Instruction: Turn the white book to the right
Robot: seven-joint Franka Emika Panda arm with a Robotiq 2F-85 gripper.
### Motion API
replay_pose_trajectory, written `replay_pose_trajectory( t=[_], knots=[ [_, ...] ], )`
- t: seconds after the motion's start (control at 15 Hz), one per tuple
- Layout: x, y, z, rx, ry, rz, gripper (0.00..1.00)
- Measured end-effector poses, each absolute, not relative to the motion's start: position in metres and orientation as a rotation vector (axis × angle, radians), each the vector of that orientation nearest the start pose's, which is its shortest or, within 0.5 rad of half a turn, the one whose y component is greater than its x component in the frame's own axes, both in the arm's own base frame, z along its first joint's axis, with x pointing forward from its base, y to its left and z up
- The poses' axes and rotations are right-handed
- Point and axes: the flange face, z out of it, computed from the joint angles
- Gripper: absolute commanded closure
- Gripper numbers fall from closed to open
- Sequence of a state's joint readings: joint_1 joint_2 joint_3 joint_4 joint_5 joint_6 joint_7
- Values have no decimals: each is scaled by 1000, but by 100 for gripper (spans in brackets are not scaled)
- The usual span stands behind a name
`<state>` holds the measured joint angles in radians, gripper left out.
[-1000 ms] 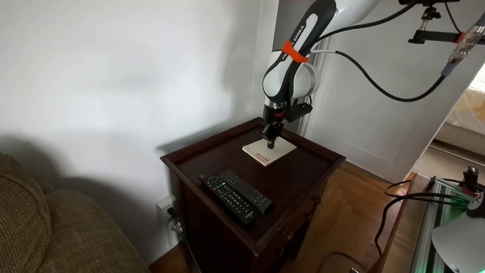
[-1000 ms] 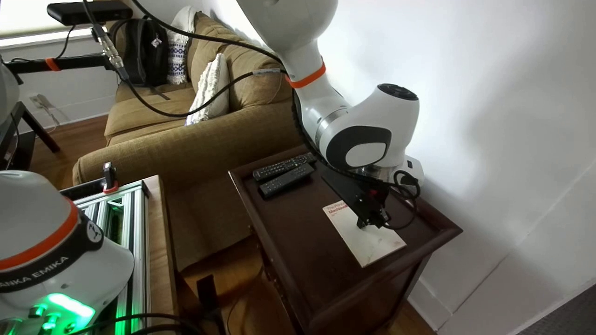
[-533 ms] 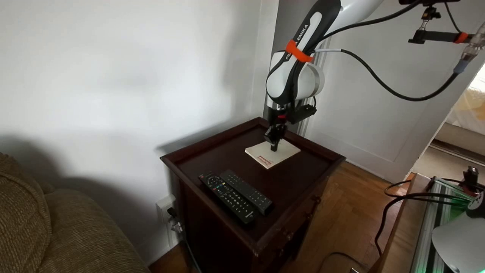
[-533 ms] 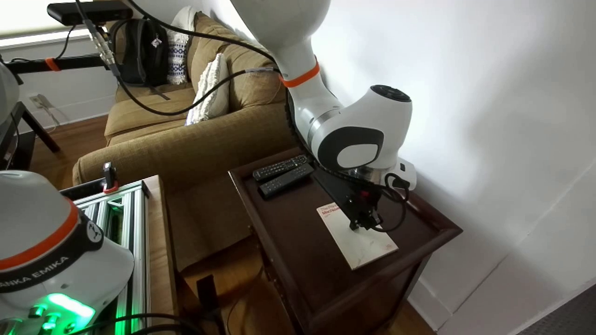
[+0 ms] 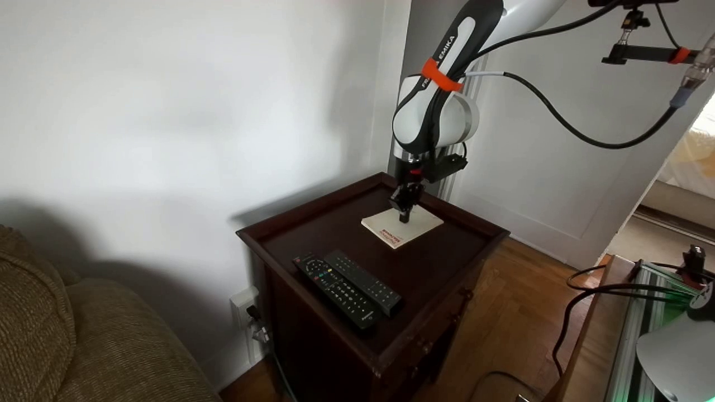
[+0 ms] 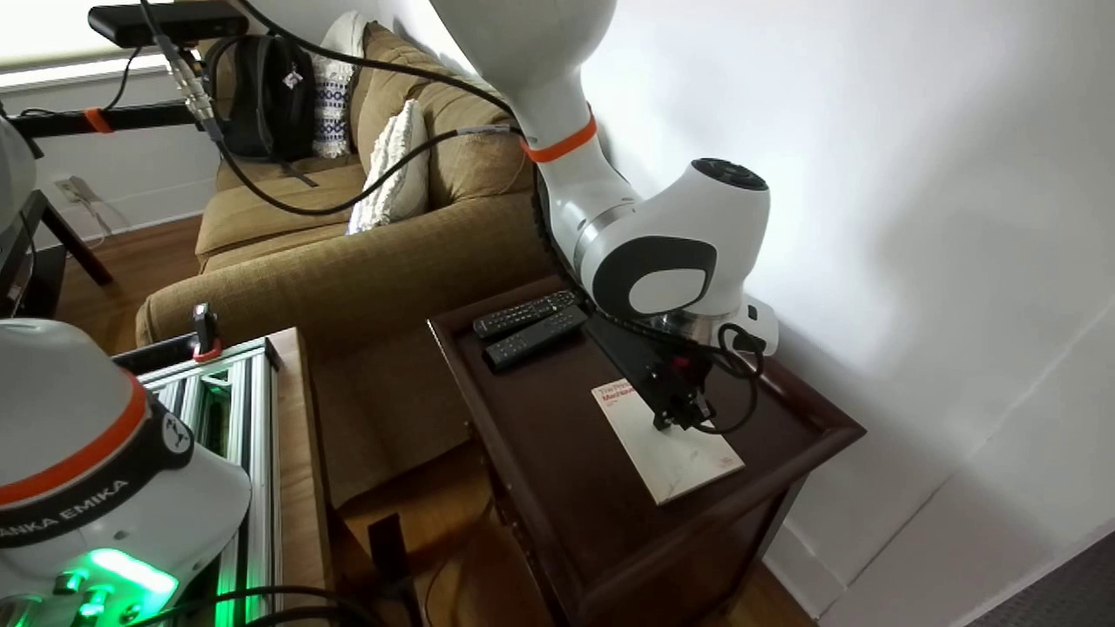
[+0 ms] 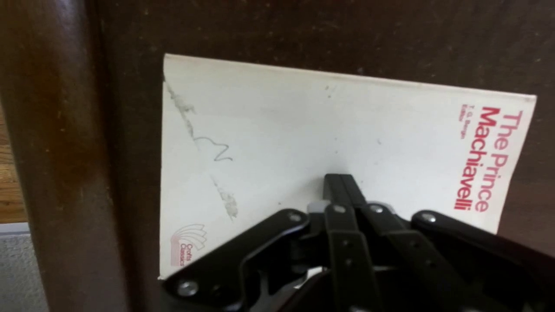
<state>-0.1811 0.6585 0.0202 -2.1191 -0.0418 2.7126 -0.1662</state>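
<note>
In the wrist view the hand [image 7: 345, 187] fills the bottom of the frame, its fingertips pressed together with nothing between them. The book [image 7: 321, 143] lies flat on the worktop [image 7: 303, 28] right beneath, across the middle; the tips point near the centre of its cover, though whether they touch it I cannot tell. Its long axis runs left to right, dipping slightly at the right. A right turn from there should, I judge, spin the book more than slide it, if the tips press firmly enough. The book is thin, closed and cream-white, with a red title at the right end and grey scuffs at the left. Farther off, in an exterior view, two remotes [image 6: 523, 315] lie upper left of the book.
</note>
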Motion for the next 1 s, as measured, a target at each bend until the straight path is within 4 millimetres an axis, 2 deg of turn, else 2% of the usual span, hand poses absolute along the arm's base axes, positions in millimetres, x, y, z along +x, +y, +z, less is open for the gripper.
replay_pose_trajectory(
  t=[0.2, 0.47, 1.0],
  knots=[
    [550, -84, 92, -3120, 25, 51, 100],
    [552, -76, 90, -3076, 255, -12, 100],
    [553, -78, 90, -3075, 611, -18, 100]
  ],
)
